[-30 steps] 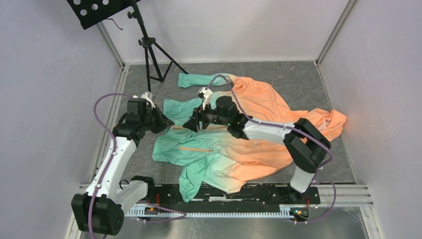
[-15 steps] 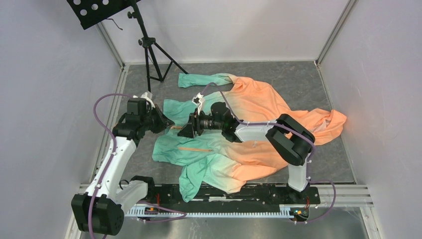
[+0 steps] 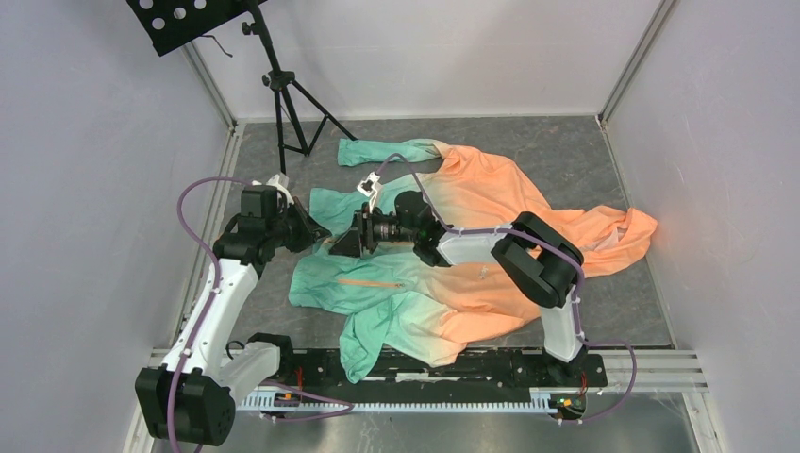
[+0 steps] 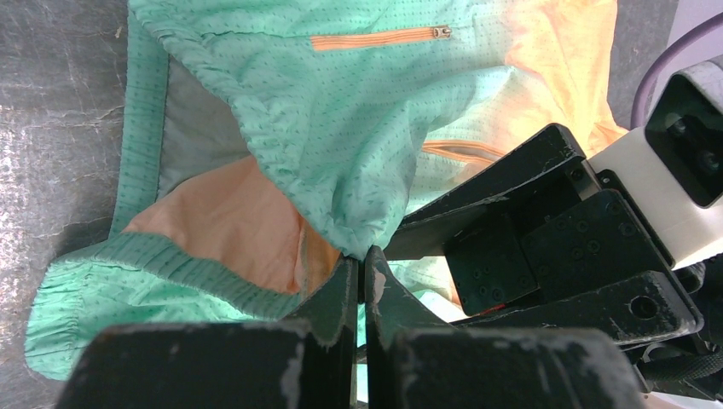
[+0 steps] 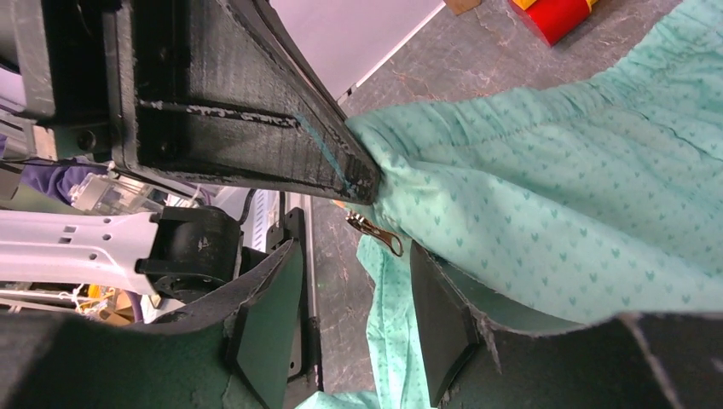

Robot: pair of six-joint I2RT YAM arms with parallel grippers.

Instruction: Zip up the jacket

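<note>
By the jacket hem | left pincer squeezes hem tight, holding it still | right pincer gapes around zipper pull, not grabbing yet

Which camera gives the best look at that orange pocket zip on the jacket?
Left wrist view: the pocket zip lies close and sharp, its slider visible. The top view shows only a thin orange line; the right wrist view misses it.

place: robot lab test cell | walls: plain white panels, aluminium frame posts | surface: grey marbled tabletop | gear: black tripod, perforated plate, cabled robot arms bolted to a rail
</note>
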